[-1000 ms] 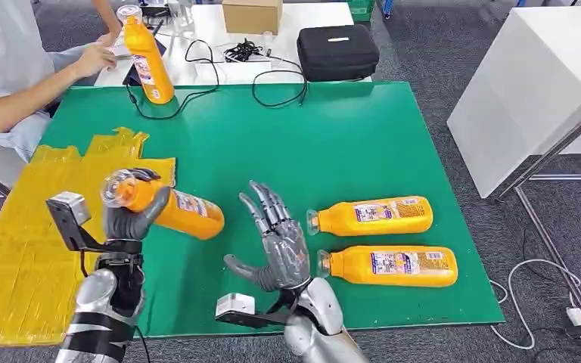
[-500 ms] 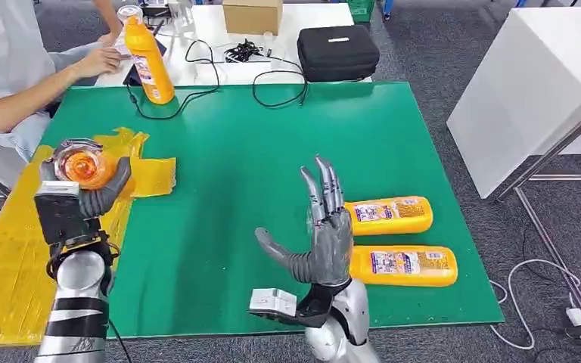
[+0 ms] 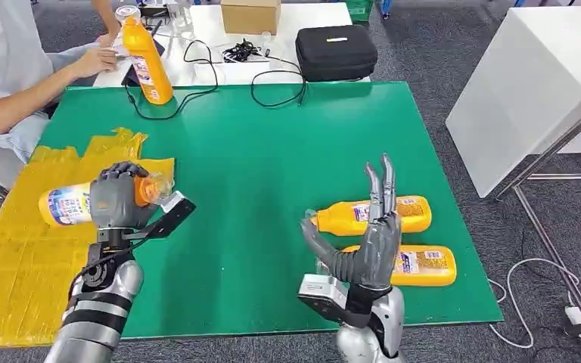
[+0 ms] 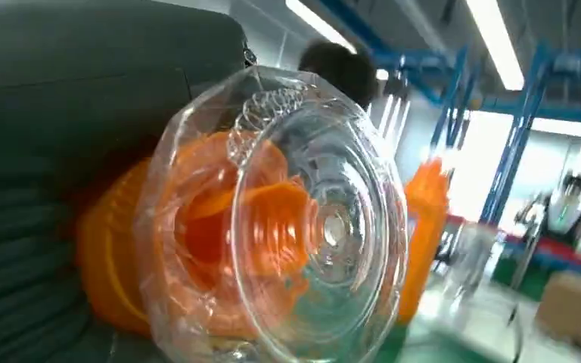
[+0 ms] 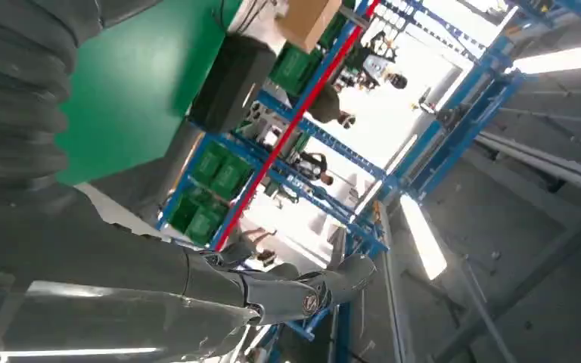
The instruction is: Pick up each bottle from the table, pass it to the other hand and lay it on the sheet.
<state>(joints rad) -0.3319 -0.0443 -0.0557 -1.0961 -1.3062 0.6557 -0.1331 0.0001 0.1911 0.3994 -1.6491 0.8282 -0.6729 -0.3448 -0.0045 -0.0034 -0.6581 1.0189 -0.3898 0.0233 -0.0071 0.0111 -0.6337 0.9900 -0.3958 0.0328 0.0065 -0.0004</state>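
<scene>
Gripping an orange bottle (image 3: pixel 72 204) above the yellow sheet's (image 3: pixel 15 257) edge, left robot hand (image 3: pixel 117 203); right robot hand (image 3: pixel 371 242) spread, empty.

Nothing here is actually readable, tbh. The orange bottles all have labels: the one in the left hand (image 3: pixel 118 202) over the yellow sheet (image 3: pixel 15 265), bottle (image 3: pixel 68 205), the two lying on the green mat (image 3: pixel 272 151) at (image 3: pixel 374 215) and (image 3: pixel 416 266), and the upright bottle (image 3: pixel 145 57) at the far edge, but the print is just white, blue and orange blur. The black case (image 3: pixel 336 51) has a small pale tag on top, too tiny to make out.
</scene>
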